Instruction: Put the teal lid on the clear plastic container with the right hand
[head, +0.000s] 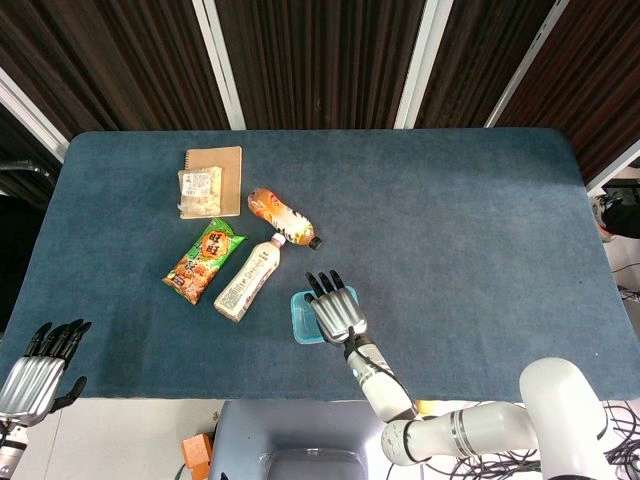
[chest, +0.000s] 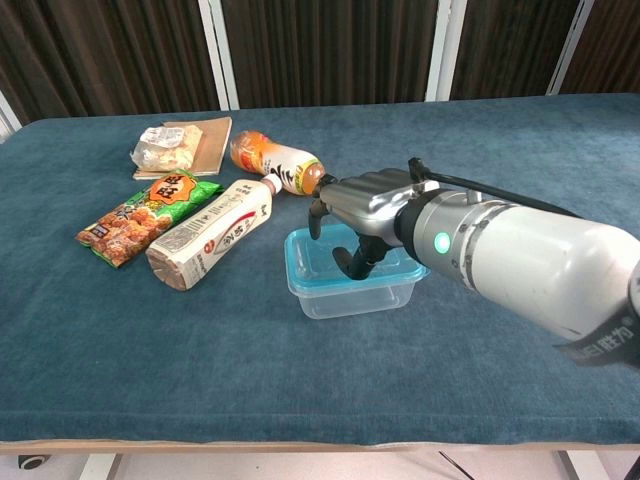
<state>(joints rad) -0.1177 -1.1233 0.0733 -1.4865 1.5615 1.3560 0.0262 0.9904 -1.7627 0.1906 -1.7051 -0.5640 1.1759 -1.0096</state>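
Head view: set high above, looking almost straight down, far enough off to take in the whole blue tabletop (head: 480, 220) edge to edge, with dark slatted wall at the top of frame and floor along the bottom.

Chest view: set above the near edge, facing down at a slant across the tabletop (chest: 150, 330) toward the slatted wall, much closer in, the near corners cut off.

Shared by both: the near middle, with the lidded container (head: 305, 322) (chest: 345, 290), the right hand (head: 335, 310) (chest: 365, 205) over it, and bottles (head: 282, 218) (chest: 275, 165) and snack packets (head: 203, 260) (chest: 135, 218) to its left.
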